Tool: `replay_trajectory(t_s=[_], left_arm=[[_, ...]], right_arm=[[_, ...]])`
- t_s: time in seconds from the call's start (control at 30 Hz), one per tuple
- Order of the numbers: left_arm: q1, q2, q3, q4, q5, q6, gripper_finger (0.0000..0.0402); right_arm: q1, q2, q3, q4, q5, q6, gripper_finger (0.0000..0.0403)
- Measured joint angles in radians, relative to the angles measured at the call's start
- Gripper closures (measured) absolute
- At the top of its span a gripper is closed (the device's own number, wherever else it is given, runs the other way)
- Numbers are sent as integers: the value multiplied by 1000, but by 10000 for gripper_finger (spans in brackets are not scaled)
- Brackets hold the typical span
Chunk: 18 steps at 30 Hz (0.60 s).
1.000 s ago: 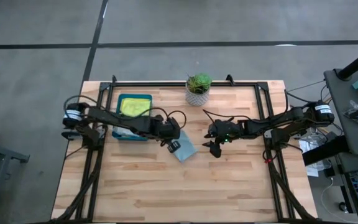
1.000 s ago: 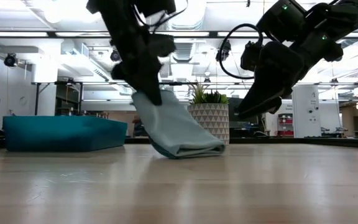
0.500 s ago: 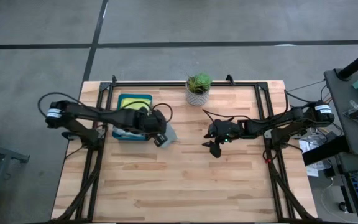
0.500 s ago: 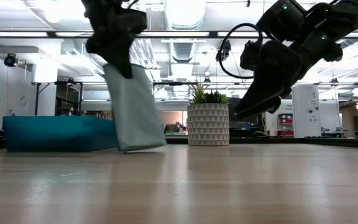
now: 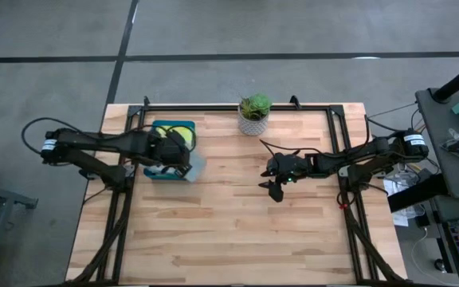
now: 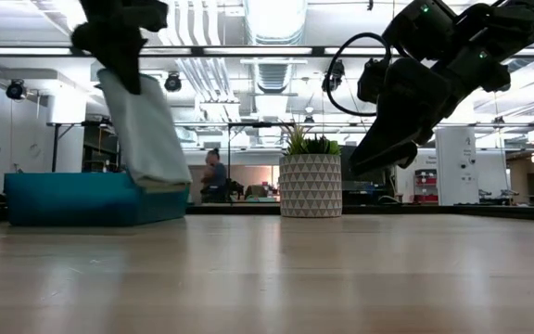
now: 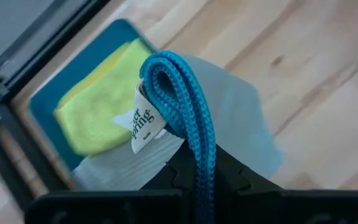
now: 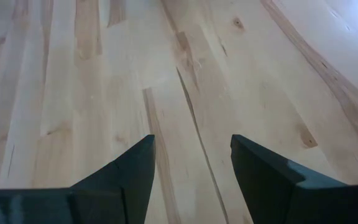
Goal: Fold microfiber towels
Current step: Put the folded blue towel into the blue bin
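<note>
— Left gripper (image 5: 183, 156) status?

— Clamped on the light blue towel (image 6: 145, 130). I see it hanging folded from the jaws over the right edge of the tray (image 5: 162, 173), its lower end just above the rim. A second ago I had it dragging on the table (image 5: 237, 231) near the middle; it has since travelled left to the tray.

— What's in the tray?

— A lime towel (image 7: 101, 106) on top, with a yellow edge (image 7: 98, 65) showing beyond it and pale grey cloth (image 7: 120, 171) nearer my wrist camera.

— Any writing?

— The light blue towel has a white tag (image 7: 145, 121) with small dark print; I can't read it.

— Right gripper (image 5: 274, 189)?

— Fingers (image 8: 126, 177) apart, nothing between them, hovering right of centre, unmoved. A plant pot (image 5: 253, 116) stands at the far edge.
</note>
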Motion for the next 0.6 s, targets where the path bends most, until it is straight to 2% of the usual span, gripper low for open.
replay_trajectory(t_s=[0.27, 0.6], left_arm=[[0, -50, -22, -152, -46, -115, 399], [13, -48, -181, -143, -67, -205, 398]], right_arm=[[0, 0, 0, 7, 0, 0, 204], [0, 0, 0, 22, 0, -1, 204]])
